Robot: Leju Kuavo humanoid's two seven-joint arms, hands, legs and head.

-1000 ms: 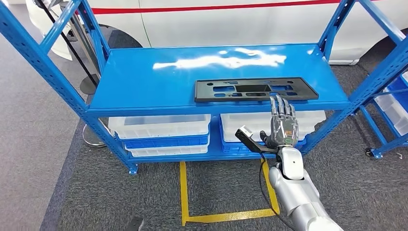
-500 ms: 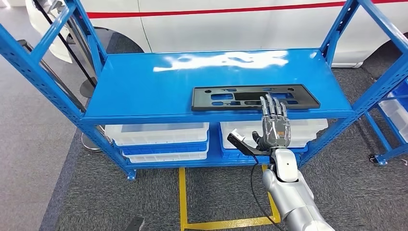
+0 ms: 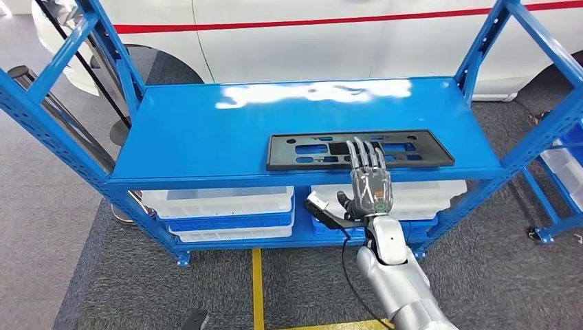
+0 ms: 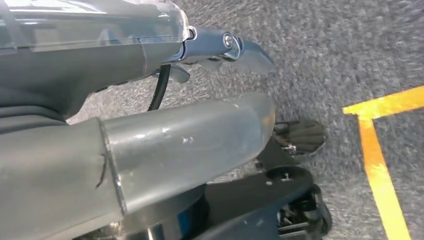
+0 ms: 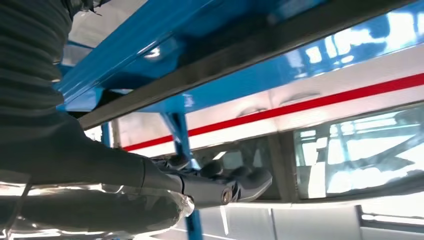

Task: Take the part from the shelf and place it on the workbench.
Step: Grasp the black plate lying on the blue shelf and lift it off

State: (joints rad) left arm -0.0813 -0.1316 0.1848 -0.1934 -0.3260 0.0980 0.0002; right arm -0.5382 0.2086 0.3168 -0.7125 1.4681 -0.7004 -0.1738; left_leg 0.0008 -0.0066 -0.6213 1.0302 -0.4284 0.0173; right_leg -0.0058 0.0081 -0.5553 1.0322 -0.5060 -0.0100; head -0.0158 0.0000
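Note:
A flat black part with several cut-outs lies along the front of the blue shelf top. My right hand reaches up from below the shelf edge, fingers straight and spread. Its fingertips overlap the part's front edge near its middle; I cannot tell whether they touch it. Nothing is held. The right wrist view looks past the hand across the shelf top to the car behind. My left hand hangs over grey carpet and holds nothing.
White and blue bins fill the lower shelf. Blue uprights stand at the shelf corners. A white car with a red stripe is behind. Another blue rack stands at the right. Yellow tape marks the carpet.
The whole picture has shifted, so the camera has moved towards the shelf. My right hand has gone left along the part's front edge.

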